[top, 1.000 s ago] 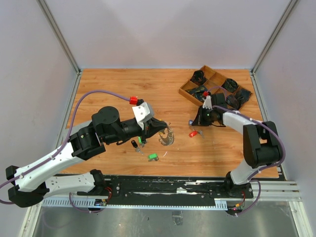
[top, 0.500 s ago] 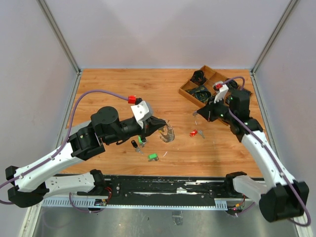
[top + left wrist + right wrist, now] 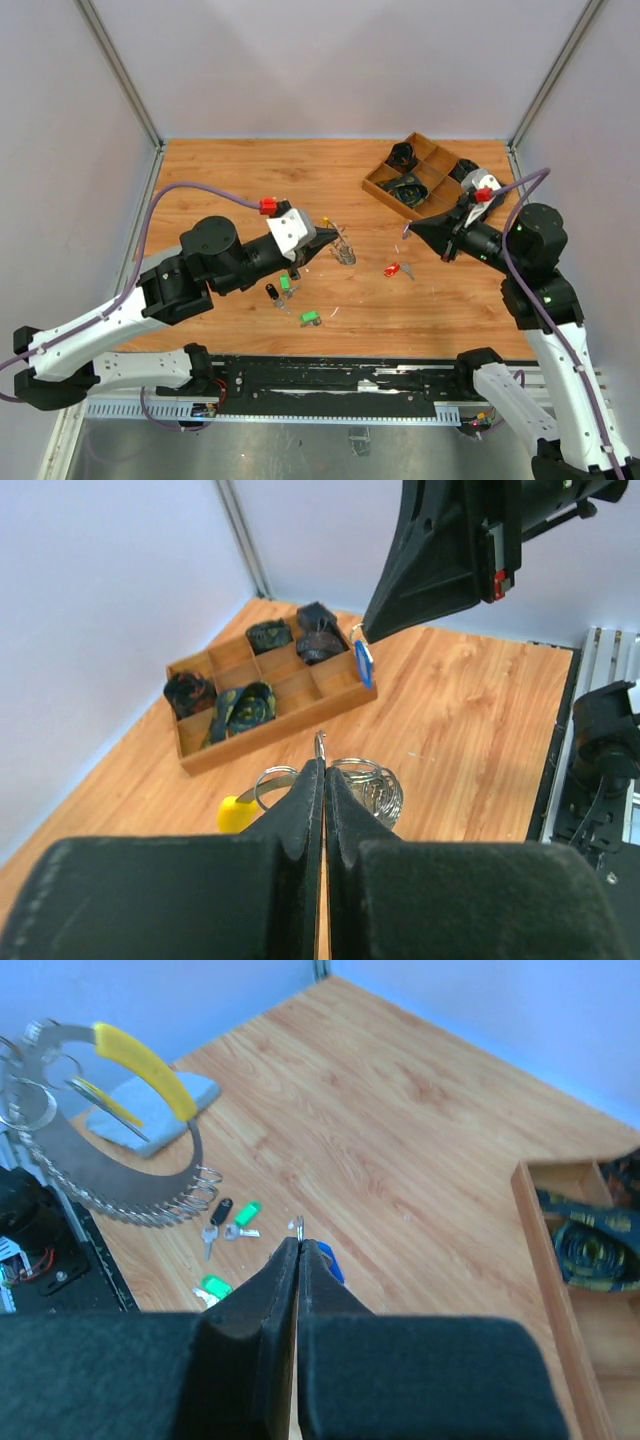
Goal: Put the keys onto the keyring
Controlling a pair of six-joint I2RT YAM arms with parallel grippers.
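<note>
My left gripper [image 3: 327, 233] is shut on the keyring [image 3: 342, 247], a silvery wire coil held above the table. In the left wrist view the coil [image 3: 372, 783] and its yellow piece [image 3: 234, 812] hang just past my pinched jaws. My right gripper [image 3: 409, 229] is shut on a blue-tagged key [image 3: 329, 1259], raised off the table and pointing at the keyring [image 3: 188, 1196]. The left wrist view shows that blue tag [image 3: 363, 663] dangling from the right fingertips. A red key [image 3: 392, 269], two green keys [image 3: 285, 283] [image 3: 310, 318] and a black one [image 3: 272, 291] lie on the wood.
A wooden compartment tray [image 3: 382, 189] with dark coiled items sits at the back right, also visible as the tray [image 3: 262, 731] in the left wrist view. Grey walls enclose the table on three sides. A black rail runs along the near edge.
My right arm has lifted from the table near the red key and swung right, carrying the blue-tagged key. My left gripper has raised the keyring slightly toward the back.
</note>
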